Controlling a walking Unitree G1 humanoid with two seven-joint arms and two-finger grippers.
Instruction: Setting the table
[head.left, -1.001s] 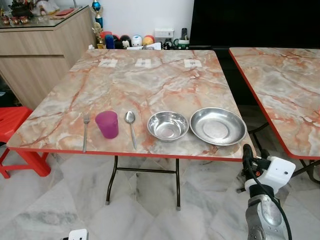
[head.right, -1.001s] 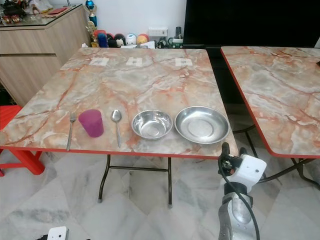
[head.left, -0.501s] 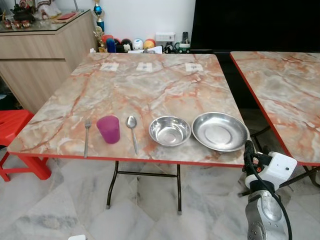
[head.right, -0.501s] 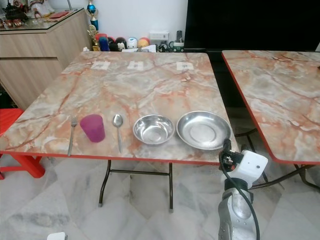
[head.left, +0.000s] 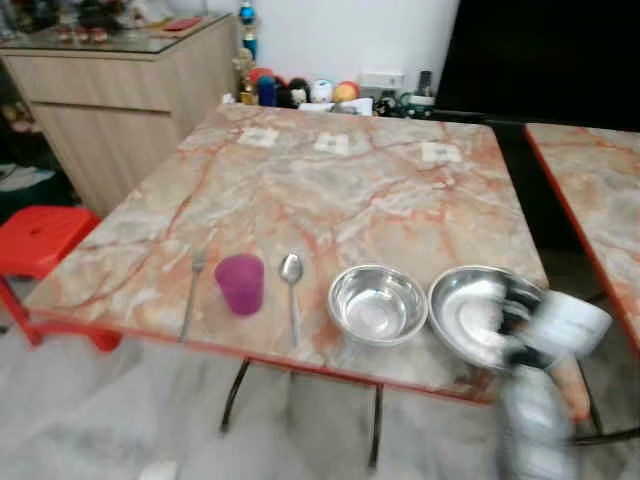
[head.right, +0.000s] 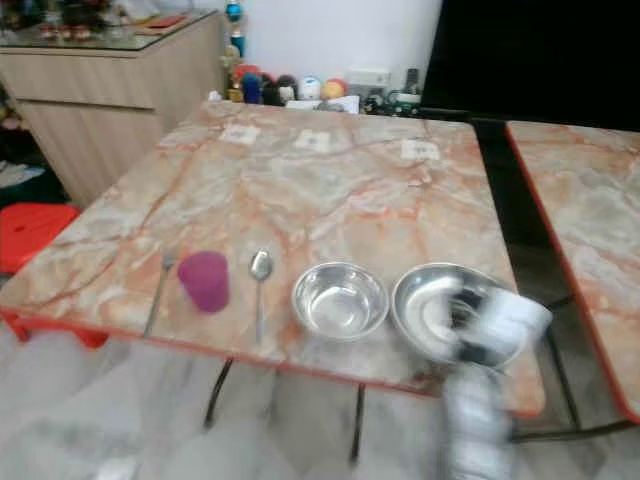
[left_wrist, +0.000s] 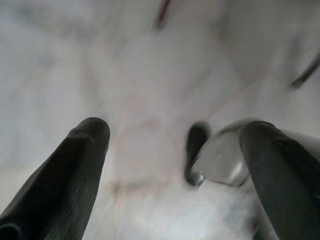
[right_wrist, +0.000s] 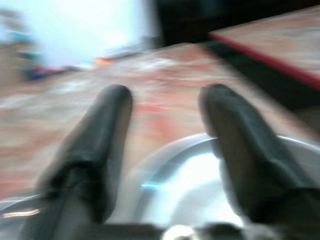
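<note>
Marble surface (head.left: 350, 190), near edge, from 9 to 3 o'clock: fork (head.left: 191, 292), purple cup (head.left: 241, 283), spoon (head.left: 292, 292), steel bowl (head.left: 378, 303), steel plate (head.left: 478, 312). Right gripper (right_wrist: 165, 107) blurred over plate's 3 o'clock rim, fingers released, empty. Left gripper (left_wrist: 172, 135) fingers spread above the floor (left_wrist: 150, 65).

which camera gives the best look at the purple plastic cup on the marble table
The left eye view: the purple plastic cup stands whole between a metal fork and a metal spoon. The right eye view shows it too, more blurred.
</note>
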